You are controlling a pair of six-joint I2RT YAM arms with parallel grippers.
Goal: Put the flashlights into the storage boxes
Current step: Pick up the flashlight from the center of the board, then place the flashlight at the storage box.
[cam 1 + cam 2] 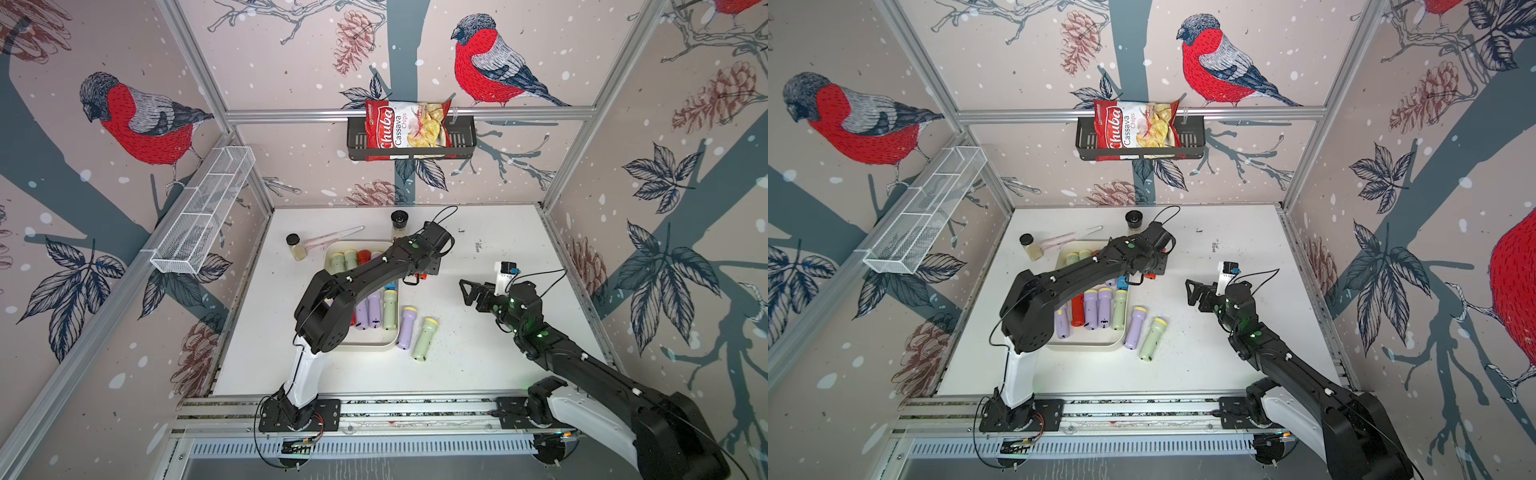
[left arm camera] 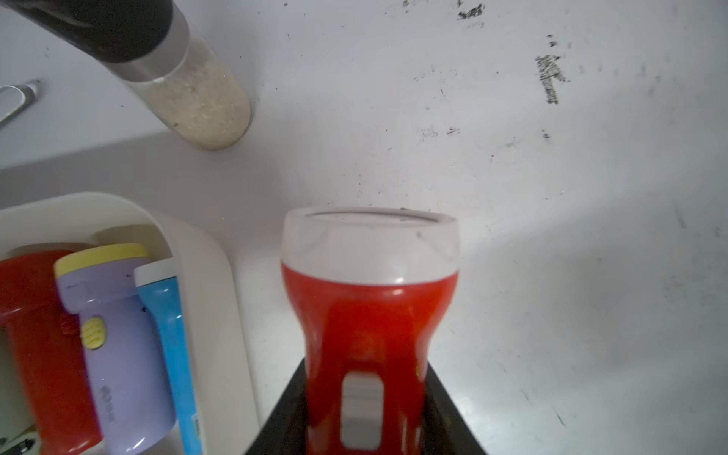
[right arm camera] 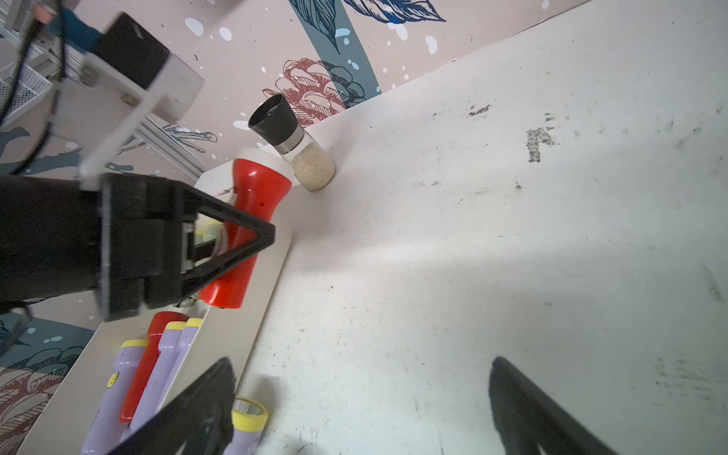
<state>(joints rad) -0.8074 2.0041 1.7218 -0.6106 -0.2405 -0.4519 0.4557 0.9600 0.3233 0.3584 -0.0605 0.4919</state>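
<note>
bird-print walls (image 1: pixel 291 62), white tabletop (image 1: pixel 478 365)

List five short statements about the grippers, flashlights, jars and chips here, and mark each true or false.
1. The left gripper is shut on a red flashlight. True.
2. The right gripper holds a blue flashlight. False: it is open and empty.
3. A lilac flashlight and a pale green flashlight lie on the table outside the tray. True.
4. The chips bag lies on the table. False: it sits in the black wall basket.
5. Both black-capped jars stand inside the tray. False: they stand on the table, outside it.
</note>
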